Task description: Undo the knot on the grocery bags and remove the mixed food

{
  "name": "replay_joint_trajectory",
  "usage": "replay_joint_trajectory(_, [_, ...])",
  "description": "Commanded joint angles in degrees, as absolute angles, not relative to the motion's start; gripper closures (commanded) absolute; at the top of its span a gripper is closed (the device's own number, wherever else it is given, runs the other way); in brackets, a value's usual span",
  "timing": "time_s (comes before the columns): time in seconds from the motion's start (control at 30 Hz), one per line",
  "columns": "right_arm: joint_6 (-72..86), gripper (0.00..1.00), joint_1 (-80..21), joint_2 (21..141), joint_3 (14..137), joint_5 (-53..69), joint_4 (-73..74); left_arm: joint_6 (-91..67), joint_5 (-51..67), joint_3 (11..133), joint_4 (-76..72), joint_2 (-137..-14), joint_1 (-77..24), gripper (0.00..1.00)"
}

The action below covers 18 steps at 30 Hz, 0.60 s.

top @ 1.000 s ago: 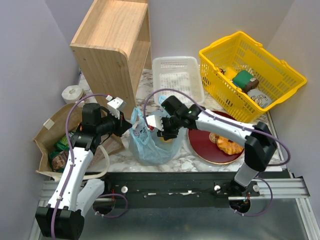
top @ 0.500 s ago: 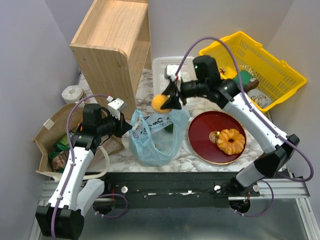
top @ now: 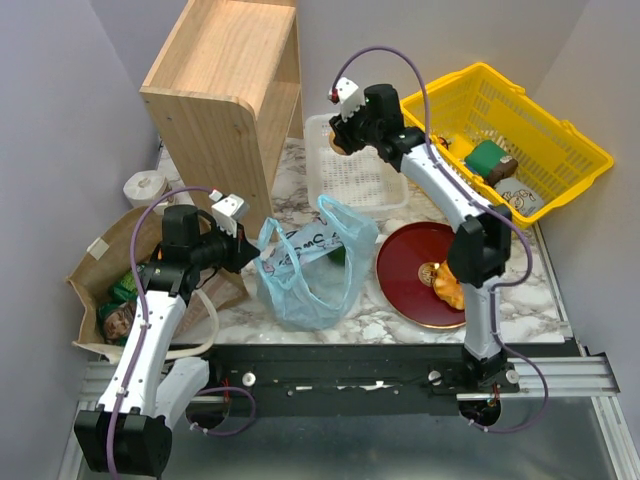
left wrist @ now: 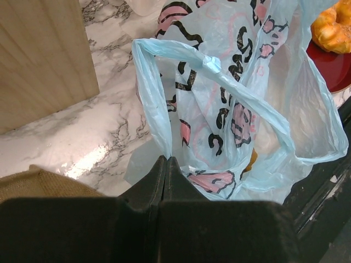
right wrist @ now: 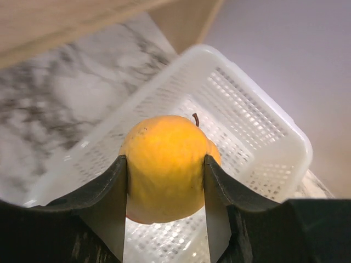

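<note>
Swung from the blue bag (top: 310, 275), my right gripper (top: 345, 133) clamps the orange fruit (right wrist: 164, 164) above the white basket (top: 375, 165), clear only in its wrist view; left gripper (left wrist: 166, 160) pinches the bag's handle (left wrist: 152, 109).

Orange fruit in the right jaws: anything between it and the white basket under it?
Nothing visible. The right gripper holds the orange fruit over the white basket; the mesh showing around the fruit is bare. The patch straight under the fruit is hidden from the wrist view.
</note>
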State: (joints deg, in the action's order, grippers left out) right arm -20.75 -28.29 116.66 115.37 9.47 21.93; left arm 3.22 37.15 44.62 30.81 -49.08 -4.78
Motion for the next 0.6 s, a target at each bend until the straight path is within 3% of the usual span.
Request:
replay_joint_trajectory(0.0, [-25.29,1.0,-24.88,127.51,124.18,0.7,21.45,4.04,38.06,46.32,33.22,-48.78,-4.04,1.0])
replay_joint_trajectory(0.17, [-31.72,1.0,-22.59,136.65,132.44,2.64,22.67,5.27,37.09,46.5,34.63,-49.04,-3.96,1.0])
replay_joint_trajectory(0.57, [-52.55,0.99,-21.8,145.28,134.03,0.36,21.8,5.89,36.39,47.9,36.03,-51.06,-3.16,1.0])
